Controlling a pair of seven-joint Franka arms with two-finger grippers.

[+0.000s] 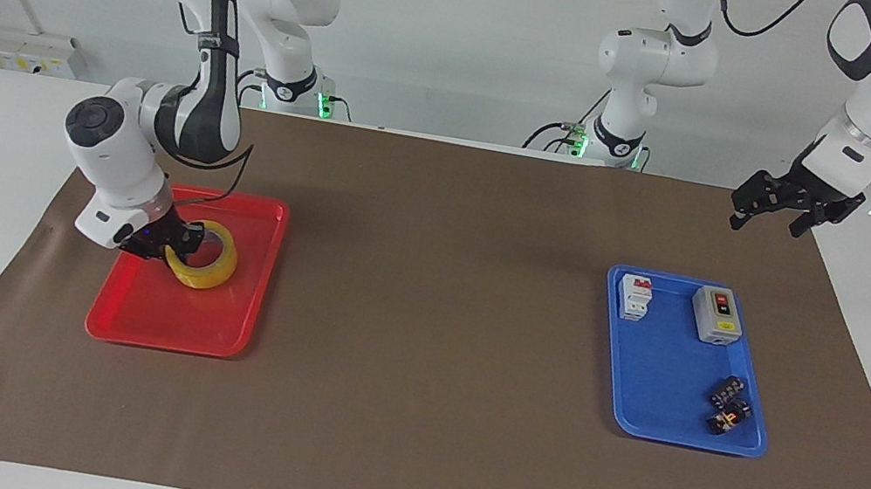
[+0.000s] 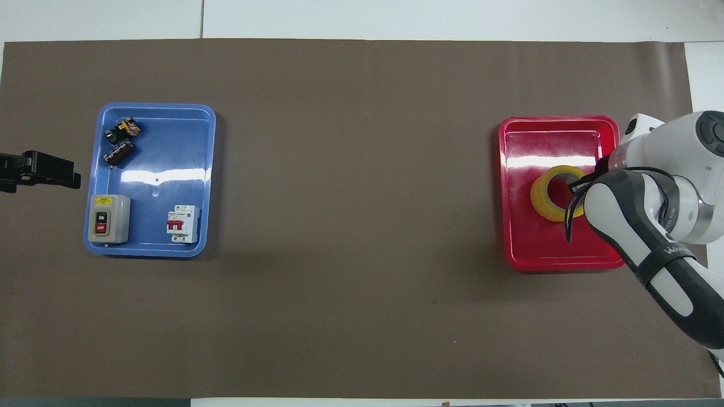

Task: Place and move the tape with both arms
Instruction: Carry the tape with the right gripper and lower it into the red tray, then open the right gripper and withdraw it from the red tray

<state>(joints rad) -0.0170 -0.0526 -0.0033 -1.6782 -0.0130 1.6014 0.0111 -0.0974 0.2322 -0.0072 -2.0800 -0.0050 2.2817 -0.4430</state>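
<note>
The tape (image 1: 205, 268), a yellow ring with a pale core, hangs tilted low over the middle of the red tray (image 1: 148, 325). My right gripper (image 1: 173, 243) is shut on the ring's wall at the side toward the right arm's end of the table. In the overhead view the tape (image 2: 544, 195) shows partly, and the right forearm covers that gripper. My left gripper (image 1: 779, 210) waits open and empty in the air over the mat's edge at the left arm's end, seen from above as the left gripper (image 2: 54, 172) beside the blue tray (image 2: 153, 169).
The blue tray (image 1: 669, 408) holds a grey switch box (image 1: 717, 315), a white and red breaker (image 1: 635, 296) and small dark parts (image 1: 729, 404). A brown mat (image 1: 431, 323) covers the table. Two smaller white arms (image 1: 636, 75) stand at the robots' edge.
</note>
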